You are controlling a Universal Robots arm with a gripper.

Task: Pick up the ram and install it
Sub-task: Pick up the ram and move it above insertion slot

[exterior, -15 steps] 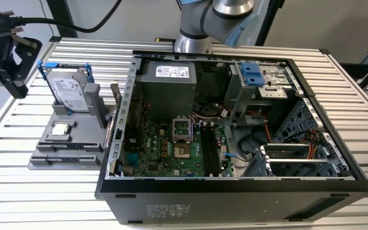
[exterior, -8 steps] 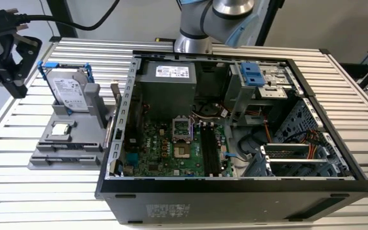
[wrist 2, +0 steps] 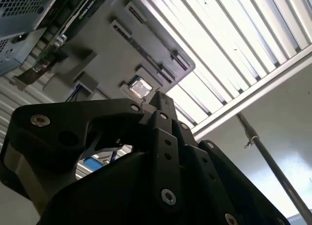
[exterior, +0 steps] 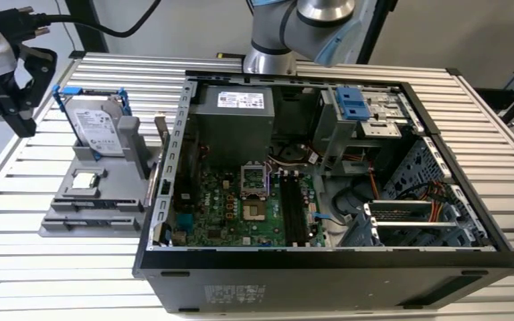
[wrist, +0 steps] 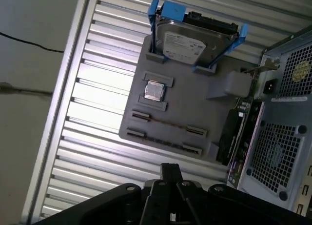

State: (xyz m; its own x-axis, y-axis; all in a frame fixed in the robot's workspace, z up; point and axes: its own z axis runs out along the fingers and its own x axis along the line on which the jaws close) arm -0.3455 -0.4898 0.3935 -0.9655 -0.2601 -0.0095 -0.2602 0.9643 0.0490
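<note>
Black gripper (wrist: 170,167) clenched, empty. Thin flat circuit-board ram stick (wrist: 165,123) stands edge-up in slot row near edge of grey plastic tray (wrist: 195,95). Likely light, stiff, fragile — pinch flat faces mid-length.

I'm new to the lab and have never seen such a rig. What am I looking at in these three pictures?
It is a robot arm working at a slatted metal table. The exterior view comes from a camera off the arm; both wrist views come from cameras riding near its black gripper. On the table stand an open computer case and a grey holder. The holder carries a hard drive with blue rails, a small square processor chip and a thin stick on edge, seemingly the ram. The gripper hovers near the holder; I see nothing held in it.
</note>
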